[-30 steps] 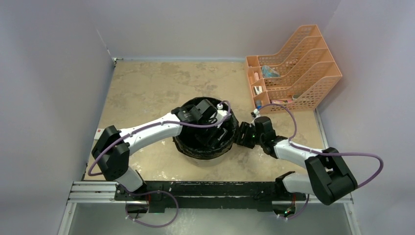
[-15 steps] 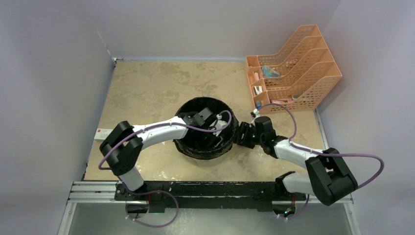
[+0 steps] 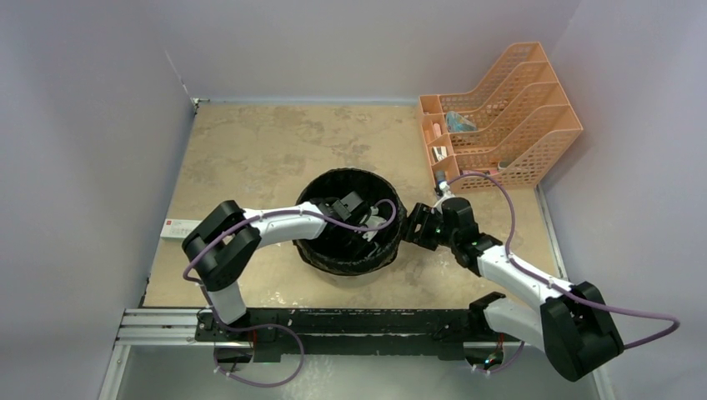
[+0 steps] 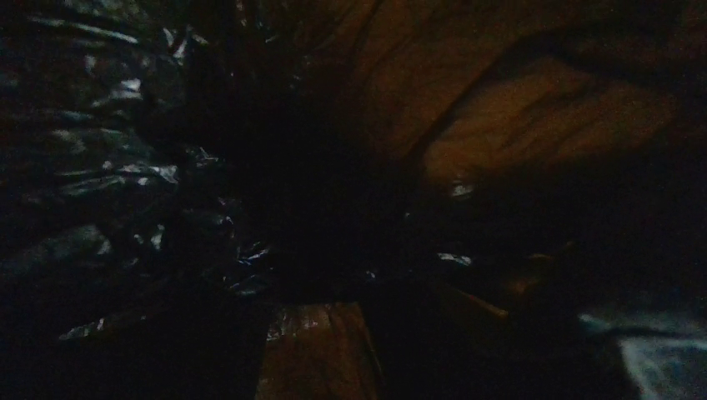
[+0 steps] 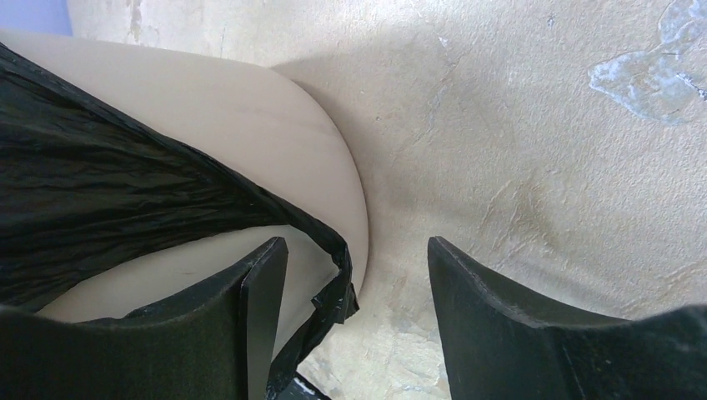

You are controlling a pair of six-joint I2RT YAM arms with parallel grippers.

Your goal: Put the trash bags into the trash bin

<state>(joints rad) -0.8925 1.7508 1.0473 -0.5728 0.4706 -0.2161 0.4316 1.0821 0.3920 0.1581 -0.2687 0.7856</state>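
- Clearly released, the right gripper (image 5: 354, 247) has bare table (image 5: 542, 167) ahead and the trash bag (image 5: 100, 192) hem just beside.
- Left gripper (image 3: 368, 223) reaches inside the upright trash bin (image 5: 250, 117); grip unreadable.

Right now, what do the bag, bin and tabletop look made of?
Trash bag: thin black plastic film, glossy, finely crinkled. Trash bin: smooth matte cream wall, likely moulded plastic. Tabletop: mottled beige, rough, stone-like texture; possibly a printed covering.
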